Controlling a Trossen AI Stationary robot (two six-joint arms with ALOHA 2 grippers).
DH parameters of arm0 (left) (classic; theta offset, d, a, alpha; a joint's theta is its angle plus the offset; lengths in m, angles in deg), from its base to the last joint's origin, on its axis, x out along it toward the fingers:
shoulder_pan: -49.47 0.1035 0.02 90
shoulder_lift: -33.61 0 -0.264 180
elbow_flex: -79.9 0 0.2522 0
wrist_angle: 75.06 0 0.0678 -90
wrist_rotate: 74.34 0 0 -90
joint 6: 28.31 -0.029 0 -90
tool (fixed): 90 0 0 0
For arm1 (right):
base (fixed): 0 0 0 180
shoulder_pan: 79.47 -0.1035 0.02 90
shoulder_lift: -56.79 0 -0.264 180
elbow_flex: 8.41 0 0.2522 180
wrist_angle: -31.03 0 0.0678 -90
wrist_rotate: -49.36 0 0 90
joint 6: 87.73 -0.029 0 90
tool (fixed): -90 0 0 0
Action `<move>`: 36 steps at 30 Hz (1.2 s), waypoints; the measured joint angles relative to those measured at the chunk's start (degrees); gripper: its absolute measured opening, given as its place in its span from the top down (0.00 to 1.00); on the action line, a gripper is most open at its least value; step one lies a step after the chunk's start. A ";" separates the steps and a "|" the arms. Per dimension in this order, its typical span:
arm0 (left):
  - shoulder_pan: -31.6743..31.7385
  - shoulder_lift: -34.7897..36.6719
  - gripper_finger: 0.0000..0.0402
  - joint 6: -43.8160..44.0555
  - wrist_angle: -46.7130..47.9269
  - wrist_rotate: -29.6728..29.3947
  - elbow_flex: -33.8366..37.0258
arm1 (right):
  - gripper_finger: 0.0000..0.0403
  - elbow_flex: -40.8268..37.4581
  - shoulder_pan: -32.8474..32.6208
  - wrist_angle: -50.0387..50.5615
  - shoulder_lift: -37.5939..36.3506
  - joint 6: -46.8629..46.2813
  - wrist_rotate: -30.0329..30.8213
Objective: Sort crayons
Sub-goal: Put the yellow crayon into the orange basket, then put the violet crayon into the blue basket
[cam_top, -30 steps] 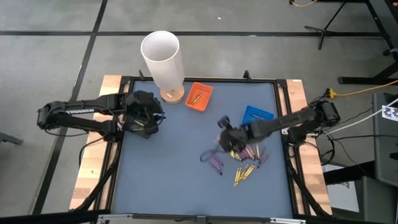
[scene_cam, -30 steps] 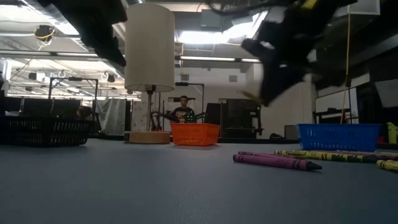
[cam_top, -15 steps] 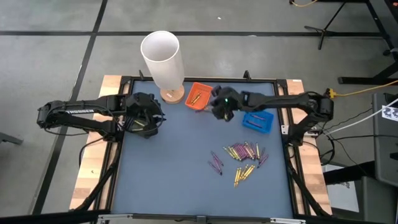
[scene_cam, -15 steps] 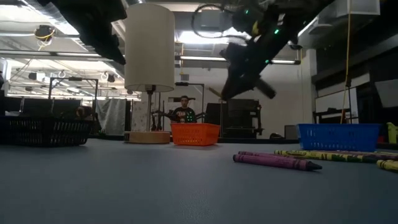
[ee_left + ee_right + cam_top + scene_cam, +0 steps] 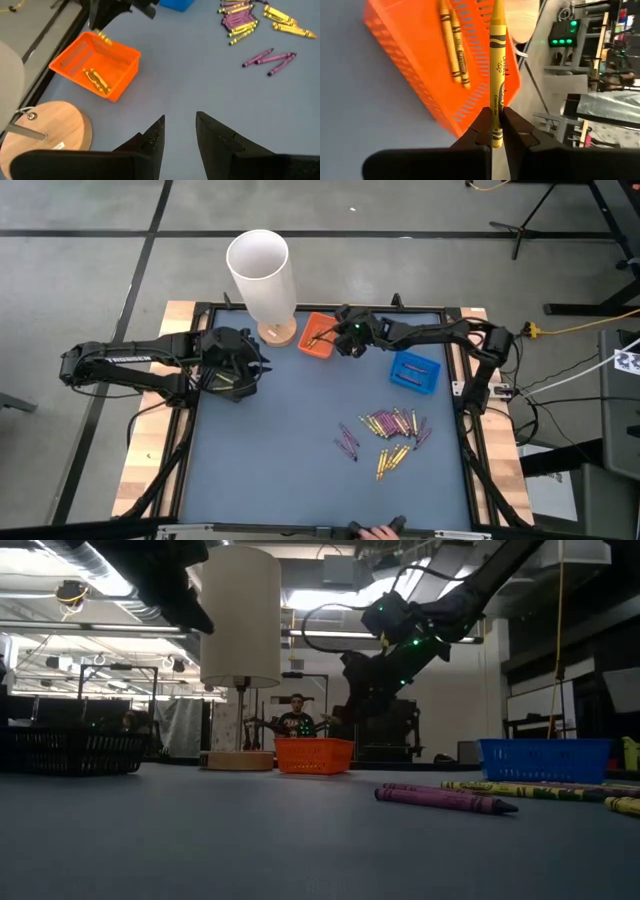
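Note:
Loose yellow and purple crayons (image 5: 390, 430) lie in a pile on the blue mat. An orange tray (image 5: 320, 335) at the far edge holds two yellow crayons (image 5: 455, 47). My right gripper (image 5: 343, 336) hovers at that tray's right side, shut on one yellow crayon (image 5: 496, 60) whose tip reaches over the tray. A blue tray (image 5: 413, 370) sits to the right. My left gripper (image 5: 180, 132) waits open over the mat's left part, holding nothing. My right gripper pinches the yellow crayon near its blunt end (image 5: 496, 131) between its two fingers. The crayon runs on along the line of the fingers, its tip (image 5: 104, 36) slanting down toward the orange tray. It is lifted clear of the mat and the tray.
A white lamp (image 5: 262, 275) on a round wooden base (image 5: 47, 127) stands just left of the orange tray. A black basket (image 5: 70, 752) shows at the left in the low view. A single purple crayon (image 5: 445, 800) lies nearest that camera.
My right gripper has swung from above the crayon pile toward the table's far edge and leftward, to the orange tray. It has turned about its wrist on the way and stayed shut on the yellow crayon.

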 joint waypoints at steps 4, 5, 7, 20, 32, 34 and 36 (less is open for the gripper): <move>0.00 0.00 0.77 0.03 -1.58 0.02 0.00 | 0.95 -0.02 -0.07 0.61 0.03 -0.01 -0.03; -0.02 0.00 0.77 0.07 -1.90 0.02 0.00 | 0.95 -0.02 -0.09 0.55 0.01 0.00 -0.03; -0.02 0.00 0.77 0.11 -2.28 0.04 0.00 | 0.95 -0.02 -0.09 0.50 0.01 -0.01 -0.03; -1.84 0.00 0.77 1.89 -2.29 0.16 0.00 | 0.80 -0.02 -0.09 0.39 0.01 -0.04 -1.08; -3.92 -1.56 0.77 1.89 -3.35 0.13 0.00 | 0.64 -0.02 -0.09 0.41 0.01 -0.20 -1.10; -4.44 -2.85 0.77 1.71 -4.33 0.13 0.00 | 0.64 -0.02 -0.09 0.41 0.01 -0.20 -1.08; -4.99 -4.45 0.77 1.46 -6.03 0.13 0.00 | 0.64 -0.02 -0.09 0.41 0.01 -0.20 -1.02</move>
